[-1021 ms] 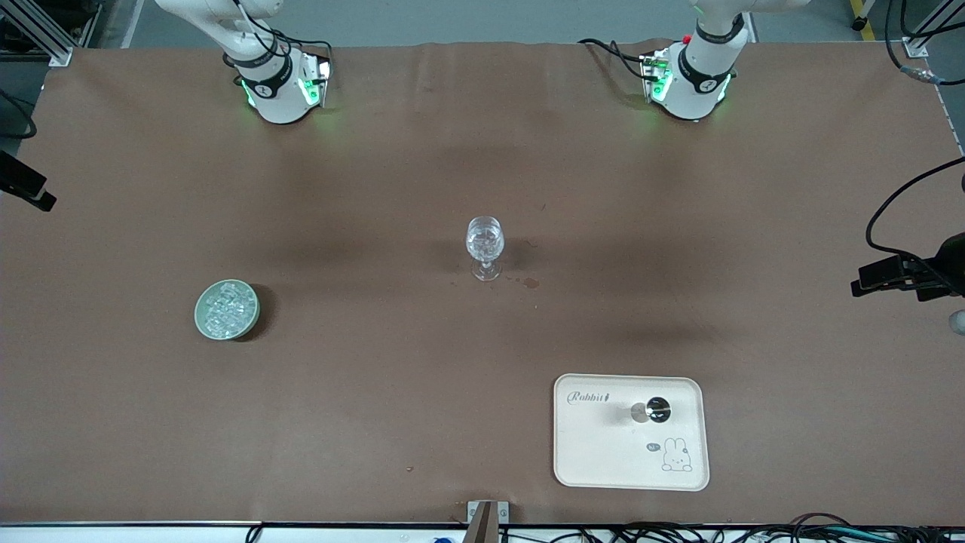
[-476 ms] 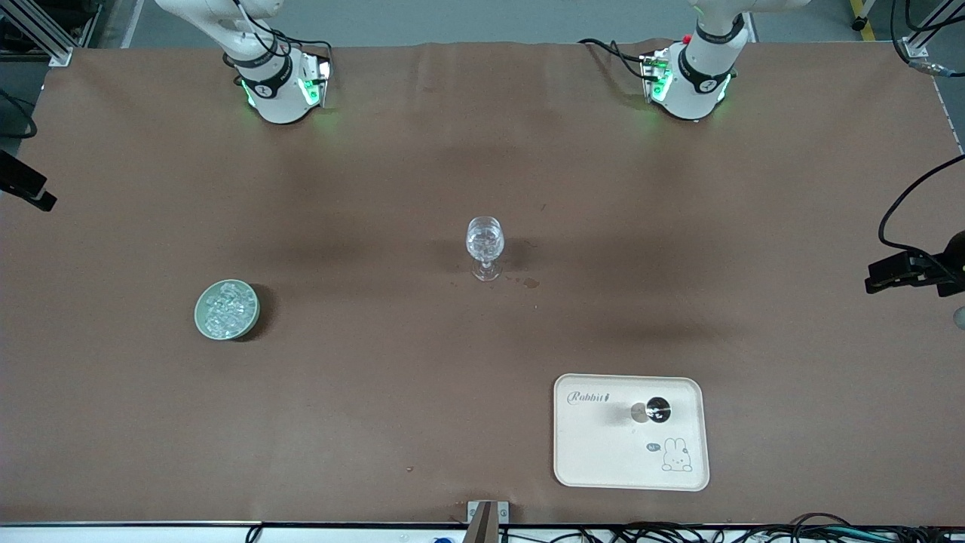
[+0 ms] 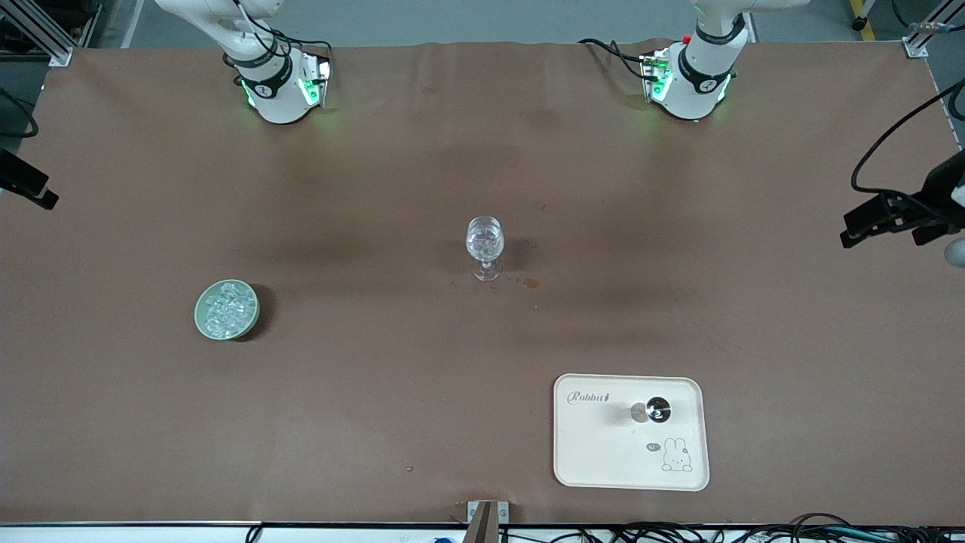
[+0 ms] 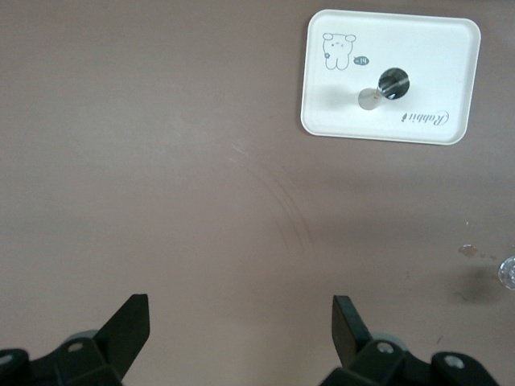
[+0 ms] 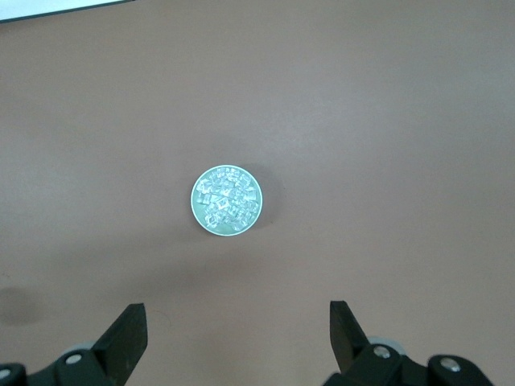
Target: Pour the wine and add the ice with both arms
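Note:
A clear stemmed glass (image 3: 484, 245) stands upright at the middle of the table. The ice (image 3: 226, 308) lies as several small clear cubes in a round pale green bowl (image 5: 226, 200) toward the right arm's end. A small steel cup (image 3: 653, 410) stands on a white tray (image 3: 603, 452) nearer the front camera; no wine shows. My left gripper (image 4: 241, 322) hangs open and empty high over bare table, apart from the tray (image 4: 338, 121). My right gripper (image 5: 237, 326) is open and empty too, high above the table, with the bowl off its fingertips.
The arms' white bases (image 3: 275, 83) (image 3: 693, 75) stand along the table's edge farthest from the front camera. A few brownish drops (image 3: 530, 283) mark the brown cloth beside the glass. Black cables and the left arm's hand (image 3: 889, 215) hang at the left arm's end.
The left arm's black hand at the table's end has shifted toward the bases' edge. The glass, bowl, tray and right arm have not moved.

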### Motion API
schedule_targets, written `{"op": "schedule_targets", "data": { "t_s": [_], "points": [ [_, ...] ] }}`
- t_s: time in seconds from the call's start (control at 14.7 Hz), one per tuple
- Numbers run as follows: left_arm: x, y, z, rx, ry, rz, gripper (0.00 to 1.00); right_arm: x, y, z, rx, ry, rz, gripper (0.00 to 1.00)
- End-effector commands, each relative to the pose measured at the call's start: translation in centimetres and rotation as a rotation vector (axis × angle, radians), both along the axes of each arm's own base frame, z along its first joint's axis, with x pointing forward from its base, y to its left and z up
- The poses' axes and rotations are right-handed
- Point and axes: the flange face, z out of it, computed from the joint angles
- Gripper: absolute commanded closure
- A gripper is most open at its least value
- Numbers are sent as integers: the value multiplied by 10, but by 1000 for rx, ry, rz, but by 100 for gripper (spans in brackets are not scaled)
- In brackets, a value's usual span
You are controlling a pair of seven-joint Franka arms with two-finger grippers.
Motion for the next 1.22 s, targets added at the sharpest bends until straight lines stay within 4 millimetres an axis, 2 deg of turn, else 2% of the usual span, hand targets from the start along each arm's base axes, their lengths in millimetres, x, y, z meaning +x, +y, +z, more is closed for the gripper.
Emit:
{"op": "schedule_targets", "data": {
  "t_s": [0.0,0.14,0.48,0.82,1.16],
  "points": [
    [-39,-6,-9,-12,-52,-7,0,-8,1,3,14,-1,11,0],
    [-46,-9,-9,-10,-65,-13,0,-8,2,4,13,-2,12,0],
    [-49,-37,-10,-12,-54,5,0,-8,2,4,13,-2,14,0],
    [-49,-42,-11,-10,-36,2,0,-8,1,3,14,-1,12,0],
    [-41,-46,0,-17,-49,1,0,-8,1,4,13,-2,11,0]
  ]
}}
